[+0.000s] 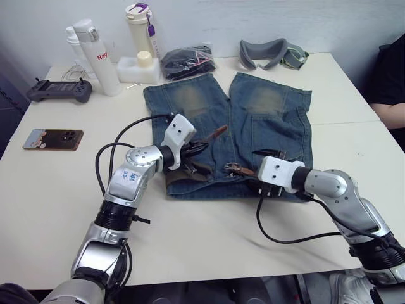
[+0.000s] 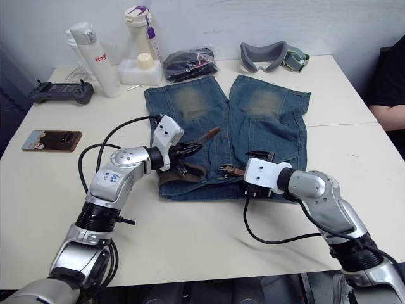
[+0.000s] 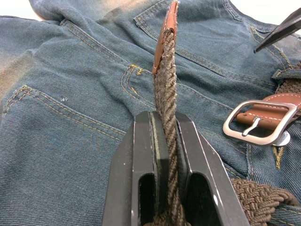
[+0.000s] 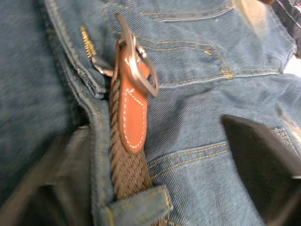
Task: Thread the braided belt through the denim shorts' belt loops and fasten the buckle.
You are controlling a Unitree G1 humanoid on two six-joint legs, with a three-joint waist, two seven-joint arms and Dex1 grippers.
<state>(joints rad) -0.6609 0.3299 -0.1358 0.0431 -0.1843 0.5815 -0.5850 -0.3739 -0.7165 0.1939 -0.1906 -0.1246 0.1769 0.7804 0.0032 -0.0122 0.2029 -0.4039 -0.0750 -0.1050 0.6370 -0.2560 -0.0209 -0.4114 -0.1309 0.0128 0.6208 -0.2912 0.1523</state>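
Overhead, denim shorts (image 1: 231, 130) on white table (image 1: 209, 228).

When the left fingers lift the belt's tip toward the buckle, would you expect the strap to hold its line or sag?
The braided belt will probably sag: its weave looks soft, and it already curves beyond the left gripper. The leather tip looks stiffer, so it may steer better. The buckle would likely weigh its end down.

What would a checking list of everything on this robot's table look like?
Surface: white table, mostly bare at the front.
Job's things: denim shorts lying flat; braided belt partly threaded along the waistband; buckle unfastened.
Clutter: bottles, phone, controller, black bundle, grey goggles.
Grippers: left gripper shut on belt tip; right gripper open by buckle.
Cables: black cables looping from both arms.
Surroundings: person's arm at the table's right edge.
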